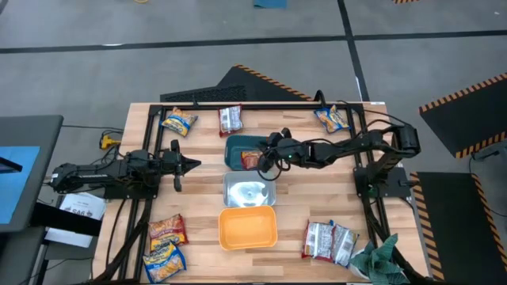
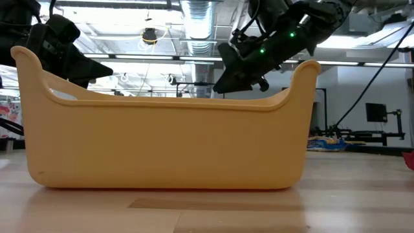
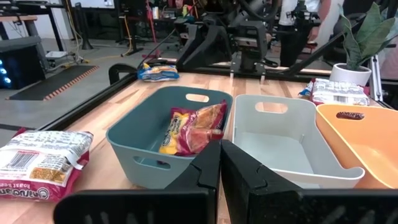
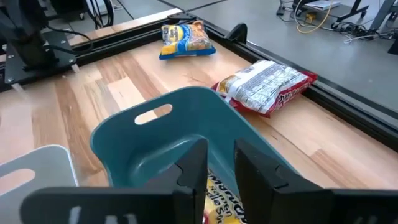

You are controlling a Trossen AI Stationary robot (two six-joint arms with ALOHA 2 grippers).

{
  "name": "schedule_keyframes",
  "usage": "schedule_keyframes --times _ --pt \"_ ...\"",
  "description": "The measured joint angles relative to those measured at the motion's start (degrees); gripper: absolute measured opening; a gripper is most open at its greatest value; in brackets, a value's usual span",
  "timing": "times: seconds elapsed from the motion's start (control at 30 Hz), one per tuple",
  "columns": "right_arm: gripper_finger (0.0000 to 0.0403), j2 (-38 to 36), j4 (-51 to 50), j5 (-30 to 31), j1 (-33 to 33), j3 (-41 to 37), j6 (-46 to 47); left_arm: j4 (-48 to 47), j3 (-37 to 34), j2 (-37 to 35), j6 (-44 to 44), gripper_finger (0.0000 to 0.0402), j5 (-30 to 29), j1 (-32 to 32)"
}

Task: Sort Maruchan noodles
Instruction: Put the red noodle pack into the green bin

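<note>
A red-orange noodle packet [image 3: 193, 127] lies in the teal bin [image 1: 236, 144], leaning against the bin's wall. My right gripper [image 4: 221, 163] hangs just above that bin [image 4: 155, 134], open, with the packet [image 4: 219, 198] below its fingers and apart from them. My left gripper [image 3: 221, 168] is shut on nothing and waits level at the table's left side [image 1: 190, 165]. Other packets lie flat on the table: yellow-blue [image 1: 178, 121], silver-white [image 1: 230, 119] and yellow-blue [image 1: 331, 118] at the far edge, red-orange [image 1: 168, 229] and yellow-blue [image 1: 164, 260] near left, two silver-white [image 1: 329, 240] near right.
The white bin [image 1: 249, 190] and the orange bin [image 1: 248, 228] stand in a row with the teal one, toward the near edge. A green potted plant stands at the near right corner. The orange bin [image 2: 162, 142] fills the low view.
</note>
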Motion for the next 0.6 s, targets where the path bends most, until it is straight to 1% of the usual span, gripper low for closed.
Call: schedule_keyframes --times 0.13,0.27,0.37,0.5,0.6 --pt "0.0114 0.0 -0.1 0.0 -0.3 0.0 -0.3 0.0 0.0 0.0 0.0 0.0000 -0.1 0.0" --pt "0.0125 -3.2 -2.3 0.0 -0.5 0.0 -2.5 0.0 0.0 0.0 0.0 0.0000 -0.1 0.0" --pt "0.0131 -7.7 -9.5 0.0 -0.5 0.0 -3.0 0.0 0.0 0.0 0.0 0.0000 -0.1 0.0" --pt "0.0134 -15.3 -21.8 0.1 -0.1 -0.3 -3.0 0.0 0.0 0.0 0.0 0.0000 -0.1 0.0" --pt "0.0132 -20.6 -27.6 1.1 1.2 -2.8 -3.0 0.0 0.0 0.0 0.0 0.0000 -0.1 0.0"
